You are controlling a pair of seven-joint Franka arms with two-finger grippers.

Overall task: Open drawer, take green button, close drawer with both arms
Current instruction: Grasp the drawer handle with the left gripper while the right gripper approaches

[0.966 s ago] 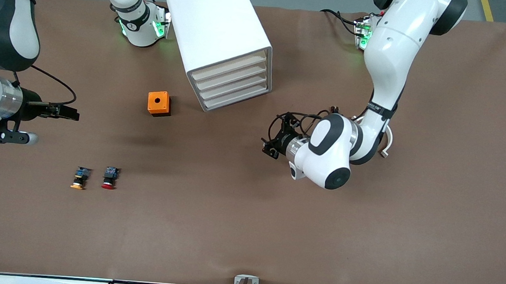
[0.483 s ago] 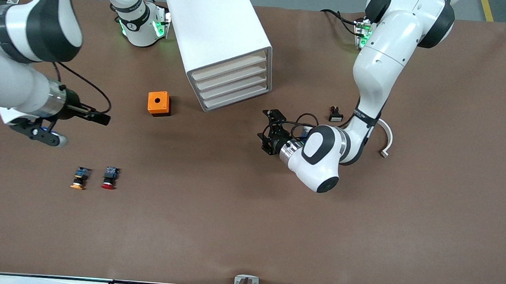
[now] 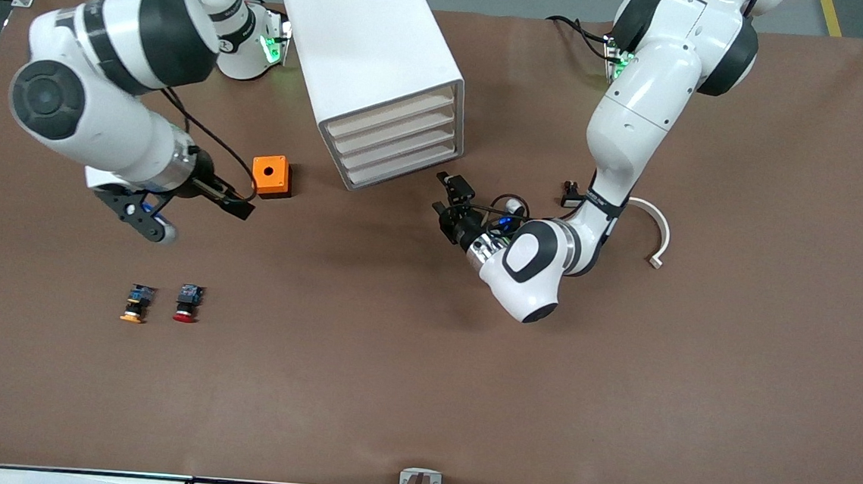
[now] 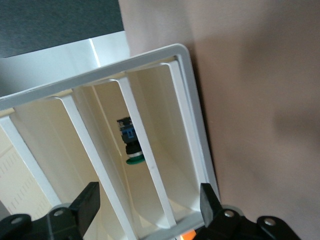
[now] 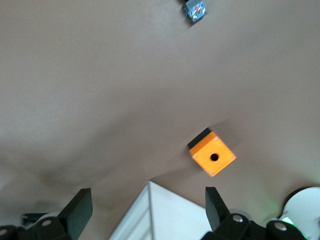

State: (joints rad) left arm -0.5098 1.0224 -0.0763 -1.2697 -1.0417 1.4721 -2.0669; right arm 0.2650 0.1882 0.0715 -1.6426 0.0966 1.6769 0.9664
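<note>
The white cabinet (image 3: 372, 56) stands at the back middle of the table, and its front is open, with slanted cream shelves inside. My left gripper (image 3: 451, 198) hovers just in front of those shelves, open, holding nothing. In the left wrist view the left gripper (image 4: 149, 202) faces the shelves, and the green-capped button (image 4: 131, 144) lies on one of the middle shelves (image 4: 112, 167), in plain view. My right gripper (image 3: 240, 207) is open and empty beside the orange box (image 3: 271, 176). The right wrist view shows the open right gripper (image 5: 147, 205) beside the orange box.
A yellow-capped button (image 3: 135, 305) and a red-capped button (image 3: 186, 304) lie nearer the front camera, toward the right arm's end. A small white-capped button (image 3: 573, 197) and a curved white piece (image 3: 654, 231) lie by the left arm's forearm.
The left gripper has moved closer to the shelves. The right arm has swung in from the table's end, and its gripper is now beside the orange box.
</note>
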